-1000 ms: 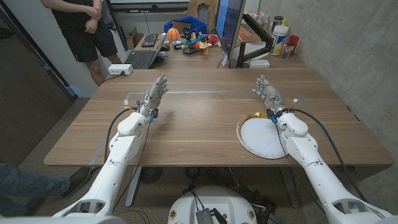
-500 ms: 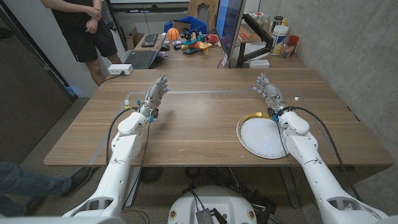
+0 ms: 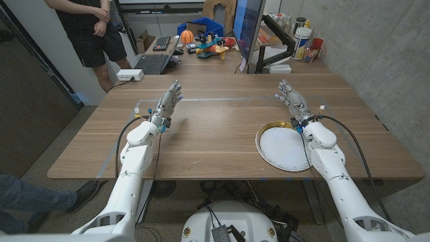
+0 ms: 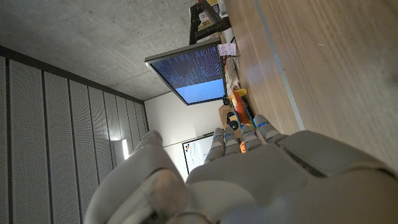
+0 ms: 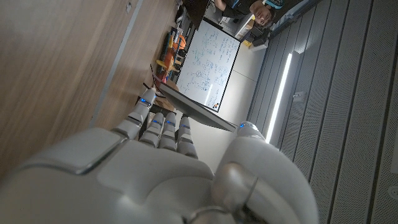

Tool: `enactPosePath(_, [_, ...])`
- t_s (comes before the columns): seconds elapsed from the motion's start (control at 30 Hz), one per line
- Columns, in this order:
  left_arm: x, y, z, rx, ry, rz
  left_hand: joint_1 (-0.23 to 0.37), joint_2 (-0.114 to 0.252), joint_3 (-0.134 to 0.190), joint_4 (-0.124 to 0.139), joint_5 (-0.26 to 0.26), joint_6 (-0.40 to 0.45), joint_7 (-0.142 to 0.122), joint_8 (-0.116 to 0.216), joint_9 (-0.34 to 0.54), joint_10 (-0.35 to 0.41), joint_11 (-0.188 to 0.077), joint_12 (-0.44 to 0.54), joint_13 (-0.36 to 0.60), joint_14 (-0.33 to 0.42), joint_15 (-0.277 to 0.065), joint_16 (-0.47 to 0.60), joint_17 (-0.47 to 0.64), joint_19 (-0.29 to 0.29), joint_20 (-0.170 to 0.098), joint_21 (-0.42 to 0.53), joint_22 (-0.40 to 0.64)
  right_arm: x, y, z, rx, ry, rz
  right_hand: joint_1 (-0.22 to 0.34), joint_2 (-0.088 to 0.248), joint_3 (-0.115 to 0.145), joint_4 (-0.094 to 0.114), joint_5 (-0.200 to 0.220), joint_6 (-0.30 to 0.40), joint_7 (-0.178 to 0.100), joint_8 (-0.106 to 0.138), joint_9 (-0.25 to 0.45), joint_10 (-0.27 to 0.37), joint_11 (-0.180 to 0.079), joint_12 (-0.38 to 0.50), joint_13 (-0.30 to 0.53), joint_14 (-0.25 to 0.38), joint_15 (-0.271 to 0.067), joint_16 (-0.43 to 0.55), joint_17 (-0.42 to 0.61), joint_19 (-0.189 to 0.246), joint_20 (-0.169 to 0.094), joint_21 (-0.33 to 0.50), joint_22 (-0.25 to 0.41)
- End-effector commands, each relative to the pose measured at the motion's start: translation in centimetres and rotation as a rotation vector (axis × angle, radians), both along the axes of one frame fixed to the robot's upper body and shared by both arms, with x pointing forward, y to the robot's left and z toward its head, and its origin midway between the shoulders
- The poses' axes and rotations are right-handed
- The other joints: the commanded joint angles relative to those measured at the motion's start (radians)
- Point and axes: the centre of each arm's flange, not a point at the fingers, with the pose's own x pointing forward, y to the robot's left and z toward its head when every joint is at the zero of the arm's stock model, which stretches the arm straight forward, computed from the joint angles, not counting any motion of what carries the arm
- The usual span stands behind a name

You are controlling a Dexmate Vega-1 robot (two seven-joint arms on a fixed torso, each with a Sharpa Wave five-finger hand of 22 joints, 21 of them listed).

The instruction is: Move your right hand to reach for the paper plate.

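White round paper plate with gold rim (image 3: 283, 149) lies just on the near side of my right hand (image 3: 291, 101), fingers spread, empty; reach not completed.

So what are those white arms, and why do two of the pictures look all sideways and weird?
Those are a robot's two arms, and the big picture is what a camera on its head sees, looking down at a wooden table. Each arm ends in a robot hand with fingers like yours. The left robot hand and the right robot hand are both open and hold nothing. A white paper plate with a gold rim lies on the table, just beside the right wrist. The odd pictures come from small cameras on each wrist. They look along the inside of the hand, so you see the palm and thumb up close, and the room looks turned around: the table sits to one side. Behind the table a person stands near a desk with a laptop.
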Motion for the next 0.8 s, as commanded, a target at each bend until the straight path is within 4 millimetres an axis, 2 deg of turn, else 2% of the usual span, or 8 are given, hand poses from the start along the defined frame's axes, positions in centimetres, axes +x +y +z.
enactPosePath(0.03, [-0.28,0.34,0.40,0.008,-0.009,0.002,0.002,0.008,0.002,-0.005,0.000,0.005,0.002,0.002,0.001,0.004,-0.004,-0.001,0.000,0.004,-0.001,0.010,0.000,-0.050,0.006,-0.003,0.001,-0.70,-0.45,-0.29,-0.026,-0.014,-0.022,0.008,-0.005,0.001,-0.007,0.007,0.003,-0.006,0.004,0.002,0.013,0.002,0.000,-0.002,0.004,0.000,0.003,0.001,0.007,0.003,-0.004,0.004])
enactPosePath(0.8, [-0.41,0.08,1.00,0.027,-0.020,-0.006,0.001,0.011,0.002,-0.009,-0.001,0.006,0.000,0.000,0.001,0.005,-0.002,-0.007,-0.009,0.003,-0.001,0.009,-0.006,-0.051,0.008,-0.017,0.001,-1.49,-0.57,-1.00,-0.039,-0.027,-0.030,0.004,-0.004,-0.003,-0.008,0.009,0.008,-0.019,0.005,-0.003,0.026,0.002,-0.008,-0.012,0.001,0.000,0.002,-0.008,-0.001,0.007,-0.023,0.004])
